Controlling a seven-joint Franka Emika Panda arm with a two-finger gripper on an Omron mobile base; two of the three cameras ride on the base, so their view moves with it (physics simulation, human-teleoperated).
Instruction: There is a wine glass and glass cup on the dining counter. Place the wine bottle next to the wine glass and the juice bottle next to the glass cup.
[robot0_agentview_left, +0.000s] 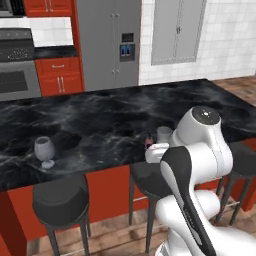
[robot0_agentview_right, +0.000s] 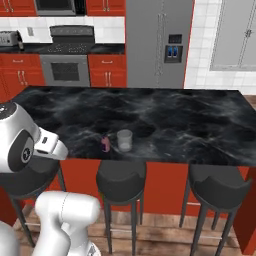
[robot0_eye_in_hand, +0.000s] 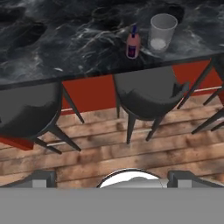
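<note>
The juice bottle (robot0_eye_in_hand: 133, 44) stands upright on the dining counter (robot0_agentview_left: 115, 112), just beside the glass cup (robot0_eye_in_hand: 161, 33) and near the worktop's front edge, above a dark stool (robot0_eye_in_hand: 146, 94). Both base views agree: the small pink bottle (robot0_agentview_right: 105, 144) sits immediately to one side of the clear tumbler (robot0_agentview_right: 124, 140), apart from it by a sliver, so that half of the task looks settled as things lie now.

The wine glass (robot0_agentview_left: 44, 151) stands alone farther along the same front edge, well apart from the cup, with no bottle beside it. The tall dark wine bottle cannot be made out on the visible stretch of worktop, so its place is unknown from here.

The jaws stand fully open and hold nothing; their 2 dark tips (robot0_eye_in_hand: 43, 178) rise at the bottom of the hand view, with the gripper (robot0_eye_in_hand: 113, 179) pulled back off the worktop over the wooden floor (robot0_eye_in_hand: 109, 148) in front of the stools.

The relation that matters next: the wine glass lies off to the arm's left, away from where the hand now looks, and the bottle meant for it has an upright long axis, so a level approach from the side to its body would suit. My guess is that the wine bottle must first be found.
</note>
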